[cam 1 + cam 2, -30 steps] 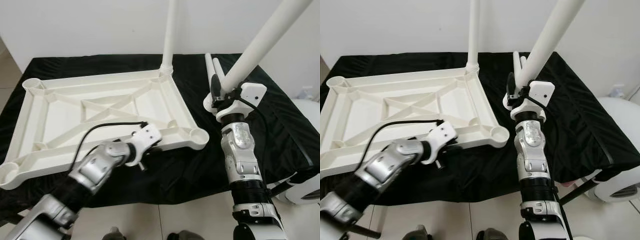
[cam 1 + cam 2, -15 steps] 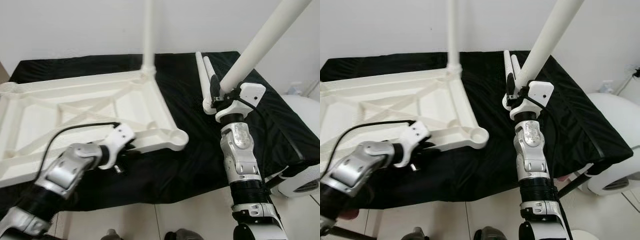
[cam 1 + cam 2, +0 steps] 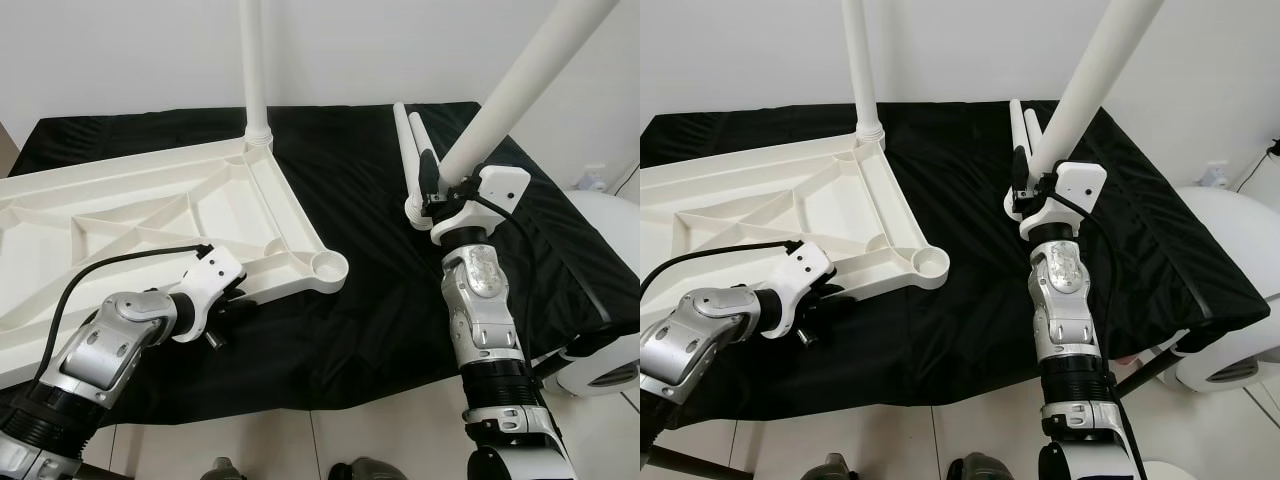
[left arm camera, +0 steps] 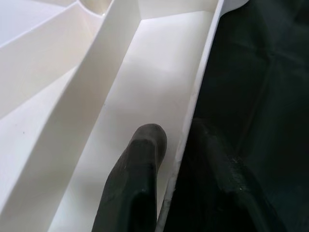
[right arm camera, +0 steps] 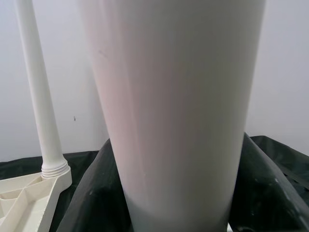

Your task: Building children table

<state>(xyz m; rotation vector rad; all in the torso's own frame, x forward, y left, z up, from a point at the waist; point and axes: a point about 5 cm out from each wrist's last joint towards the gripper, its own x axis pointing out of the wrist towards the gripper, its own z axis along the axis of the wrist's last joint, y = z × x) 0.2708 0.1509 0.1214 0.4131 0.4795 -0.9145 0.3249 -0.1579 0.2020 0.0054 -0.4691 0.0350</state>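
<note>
On the black-draped surface point(image 3: 360, 300), left tool point(image 4: 181, 145) clamps one tabletop point(image 3: 130, 215) rim; right tool point(image 3: 440, 190) grips one leg point(image 3: 510, 85); two legs point(image 3: 408, 140) lie loose, one point(image 3: 253, 70) stands fitted.

Head eyes look down, sharing the tabletop point(image 3: 150, 215); wrist views sit close, perhaps almost touching.

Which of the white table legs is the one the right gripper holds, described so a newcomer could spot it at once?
Start at the black cloth carrying the upside-down white tabletop. To its right, the right gripper is shut on the held leg, a thick tube slanting up out of frame. Unlike it, the installed leg stands upright in the tabletop's far corner, and two spare legs lie flat.
</note>
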